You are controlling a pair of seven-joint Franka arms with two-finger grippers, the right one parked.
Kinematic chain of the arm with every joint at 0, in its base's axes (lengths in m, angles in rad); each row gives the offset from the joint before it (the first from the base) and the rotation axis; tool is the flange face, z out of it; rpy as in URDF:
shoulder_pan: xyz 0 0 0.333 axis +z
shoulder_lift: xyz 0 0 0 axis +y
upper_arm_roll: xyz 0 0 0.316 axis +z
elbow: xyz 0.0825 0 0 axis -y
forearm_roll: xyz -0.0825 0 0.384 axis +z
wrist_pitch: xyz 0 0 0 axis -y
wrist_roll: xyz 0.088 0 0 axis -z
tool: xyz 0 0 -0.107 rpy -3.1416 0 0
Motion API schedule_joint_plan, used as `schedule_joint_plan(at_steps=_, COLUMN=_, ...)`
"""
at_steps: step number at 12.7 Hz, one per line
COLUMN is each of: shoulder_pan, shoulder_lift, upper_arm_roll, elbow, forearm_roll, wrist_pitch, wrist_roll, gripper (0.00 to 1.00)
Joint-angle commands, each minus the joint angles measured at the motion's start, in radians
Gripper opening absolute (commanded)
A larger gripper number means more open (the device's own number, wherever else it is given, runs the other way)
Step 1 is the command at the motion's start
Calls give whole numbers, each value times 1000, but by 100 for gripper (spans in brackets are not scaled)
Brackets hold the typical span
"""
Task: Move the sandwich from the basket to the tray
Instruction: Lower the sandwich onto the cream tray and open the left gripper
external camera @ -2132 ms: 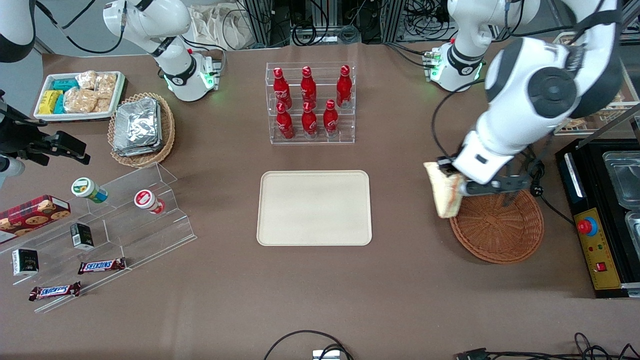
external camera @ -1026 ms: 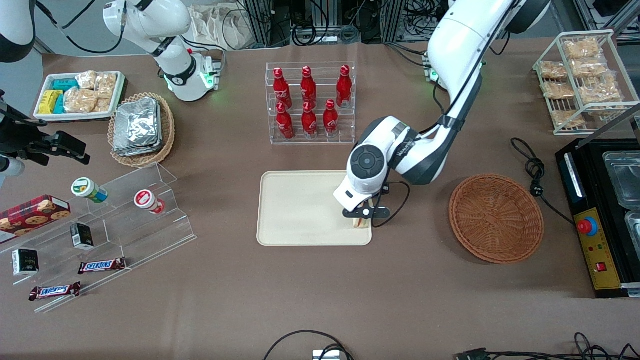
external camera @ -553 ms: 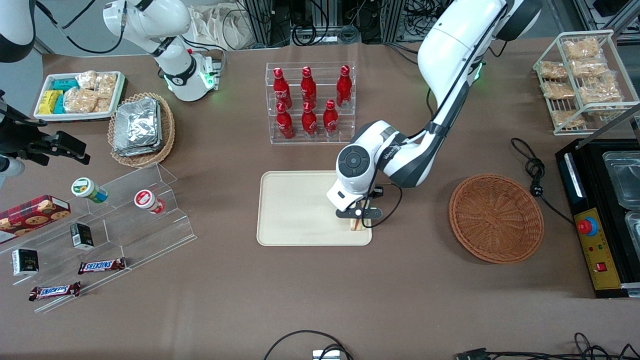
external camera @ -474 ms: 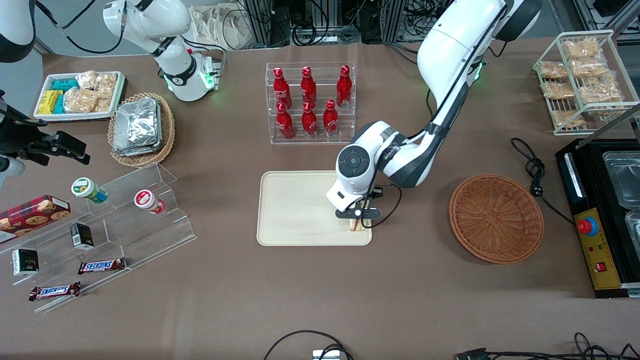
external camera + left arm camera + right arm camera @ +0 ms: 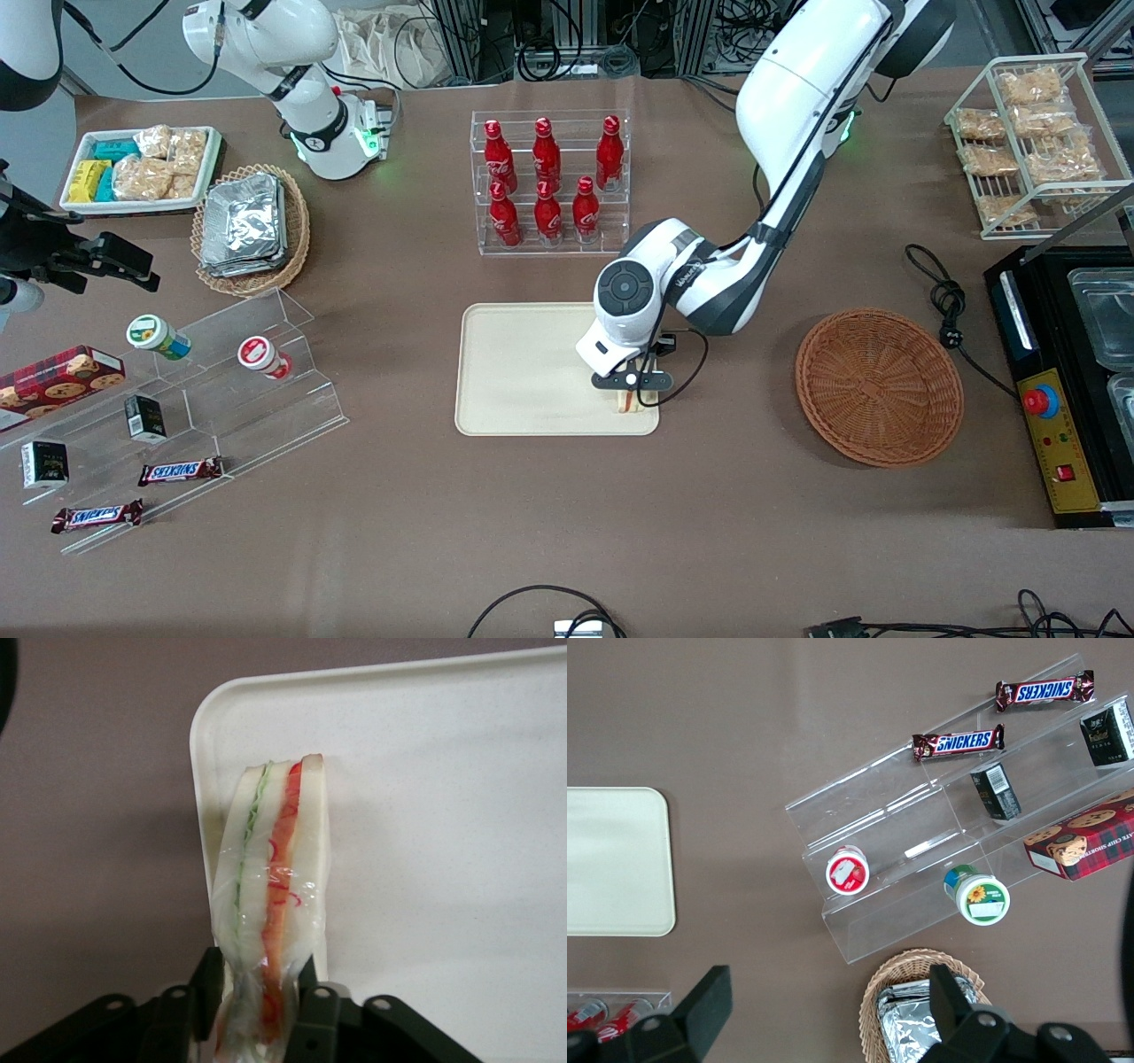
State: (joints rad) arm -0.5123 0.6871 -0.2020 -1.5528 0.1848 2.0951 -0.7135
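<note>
The tool [image 5: 631,383] is down over the tray's [image 5: 532,372] corner nearest the working arm's end of the desk [image 5: 567,514], and its 2 fingers [image 5: 205,979] are clamped on the sandwich [image 5: 270,904], one pressing each bread face. The wedge stands on edge, long axis running straight out from the tool toward the tray's rounded corner, filling edge facing the wrist camera: a red strip down one side, a thin green line down the other, clear wrap creased across both. Its gripped end is swallowed between the fingers, so that part is hard to make out. Whether the wedge touches the tray floor, cannot tell. From the front only a sliver of bread and red shows [image 5: 626,403], just under the black fingers, with the arm's white wrist covering the rest. The basket [image 5: 879,386] sits well apart on the desk toward the working arm's end, nothing showing inside it. A rack of 6 red bottles [image 5: 549,182] stands farther from the front camera than the tray
</note>
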Motion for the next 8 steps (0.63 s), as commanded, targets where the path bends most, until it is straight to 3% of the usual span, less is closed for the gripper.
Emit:
schedule_joint_plan(at_steps=1, shoulder_pan=-23, shoulder_lift=3, upper_arm_roll=21, elbow=0, forearm_roll=22, wrist_pitch=31, wrist_roll=-18, gripper=100)
schedule_joint_plan(at_steps=5, shoulder_pan=-22, shoulder_lift=-15, upper_arm_roll=23, elbow=-1, forearm_roll=21, wrist_pitch=33, wrist_roll=-15, gripper=100)
schedule_joint_plan(at_steps=8, shoulder_pan=-9, shoulder_lift=-98, upper_arm_roll=69, elbow=-18, forearm_roll=1, wrist_pitch=34, wrist_roll=28, gripper=100)
